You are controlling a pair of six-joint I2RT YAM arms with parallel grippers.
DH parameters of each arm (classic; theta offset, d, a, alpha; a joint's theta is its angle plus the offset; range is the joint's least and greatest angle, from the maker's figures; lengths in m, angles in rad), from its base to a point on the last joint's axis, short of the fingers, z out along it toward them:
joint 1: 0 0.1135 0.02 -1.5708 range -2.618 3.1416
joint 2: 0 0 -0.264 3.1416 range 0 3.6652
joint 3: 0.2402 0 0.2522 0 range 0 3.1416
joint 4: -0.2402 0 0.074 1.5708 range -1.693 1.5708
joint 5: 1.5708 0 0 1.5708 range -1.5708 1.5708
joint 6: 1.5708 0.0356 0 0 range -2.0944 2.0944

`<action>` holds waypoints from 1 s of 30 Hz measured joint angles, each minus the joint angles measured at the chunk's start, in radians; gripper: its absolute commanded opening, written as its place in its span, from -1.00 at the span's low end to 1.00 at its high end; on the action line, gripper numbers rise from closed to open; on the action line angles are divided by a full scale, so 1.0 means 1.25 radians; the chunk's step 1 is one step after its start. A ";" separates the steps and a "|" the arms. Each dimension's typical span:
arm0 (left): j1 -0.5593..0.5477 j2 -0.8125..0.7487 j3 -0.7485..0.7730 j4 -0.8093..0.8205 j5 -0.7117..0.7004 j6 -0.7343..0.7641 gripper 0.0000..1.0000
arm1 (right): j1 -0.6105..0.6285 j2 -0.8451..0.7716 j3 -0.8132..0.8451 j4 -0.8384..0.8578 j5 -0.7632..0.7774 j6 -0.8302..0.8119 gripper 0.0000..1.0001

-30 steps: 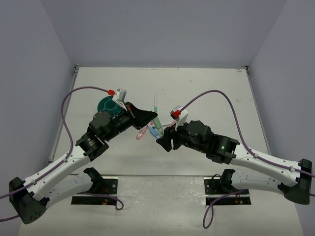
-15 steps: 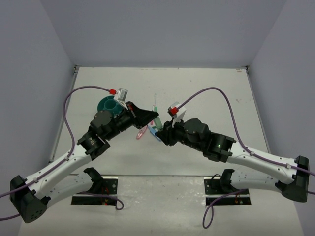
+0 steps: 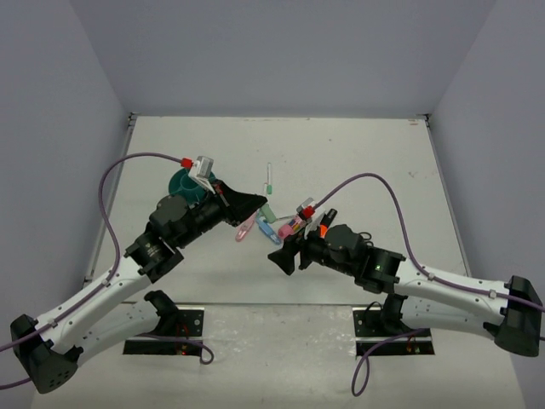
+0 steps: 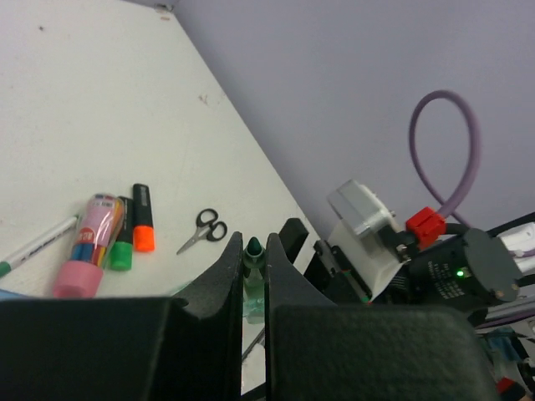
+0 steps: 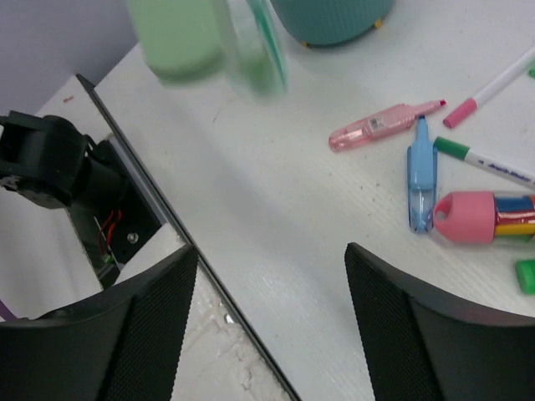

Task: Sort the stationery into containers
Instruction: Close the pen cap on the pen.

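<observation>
My left gripper (image 4: 253, 242) is shut on a mint highlighter with a dark green tip (image 4: 253, 280), held above the table. From above, this gripper (image 3: 261, 203) sits just right of the teal container (image 3: 182, 182). My right gripper (image 5: 269, 251) is open and empty over bare table near the front edge, short of the stationery. Lying loose are a pink highlighter (image 5: 380, 125), a blue highlighter (image 5: 420, 180), a pink tube (image 5: 481, 217), two white pens (image 5: 493, 88), an orange highlighter (image 4: 142, 219), a green highlighter (image 4: 123, 248) and small scissors (image 4: 203, 229).
The table's metal front edge (image 5: 159, 209) runs just under my right gripper. The container (image 5: 334, 21) stands beyond the pink highlighter. Both arms meet near the table's middle, their purple cables (image 3: 375, 183) arching above. Another white pen (image 3: 268, 179) lies farther back.
My right gripper reached toward the pile, narrowed, then drew back toward the near edge and opened wide with nothing in it. The left gripper kept hold of the mint highlighter and shifted slightly left.
</observation>
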 measured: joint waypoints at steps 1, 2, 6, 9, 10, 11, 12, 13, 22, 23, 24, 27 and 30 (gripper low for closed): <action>0.000 -0.006 0.000 0.014 -0.003 -0.001 -1.00 | 0.000 -0.004 -0.001 -0.015 0.000 0.002 0.55; 0.000 -0.012 0.000 0.025 -0.004 -0.001 -1.00 | -0.001 -0.012 -0.002 -0.026 0.001 0.004 0.56; 0.000 -0.026 0.000 0.060 -0.004 -0.004 -1.00 | -0.002 -0.070 -0.002 -0.048 0.005 0.006 0.57; 0.000 -0.027 -0.002 0.075 -0.003 -0.008 -1.00 | -0.002 -0.108 -0.002 -0.058 0.012 0.009 0.62; 0.000 -0.027 -0.005 0.082 -0.001 -0.013 -1.00 | -0.002 -0.118 -0.002 -0.061 0.014 0.014 0.61; 0.000 -0.027 -0.011 0.092 0.001 -0.018 -1.00 | -0.002 -0.130 -0.002 -0.064 0.015 0.023 0.58; 0.000 -0.027 -0.017 0.098 0.003 -0.020 -1.00 | -0.002 -0.140 -0.002 -0.063 0.014 0.031 0.54; 0.000 -0.026 -0.024 0.105 0.005 -0.023 -1.00 | -0.002 -0.150 -0.002 -0.062 0.014 0.039 0.50; 0.000 0.002 -0.107 0.225 0.067 -0.087 -1.00 | -0.035 -0.190 0.052 -0.048 -0.050 0.241 0.12; 0.000 0.005 -0.113 0.239 0.074 -0.093 -1.00 | -0.045 -0.191 0.056 -0.041 -0.061 0.261 0.14; 0.000 0.007 -0.117 0.251 0.083 -0.100 -1.00 | -0.056 -0.189 0.058 -0.036 -0.068 0.281 0.14; 0.000 0.009 -0.126 0.286 0.101 -0.115 -1.00 | -0.088 -0.176 0.060 -0.023 -0.087 0.330 0.15; 0.000 0.006 -0.127 0.305 0.110 -0.125 -1.00 | -0.111 -0.158 0.060 -0.017 -0.103 0.364 0.13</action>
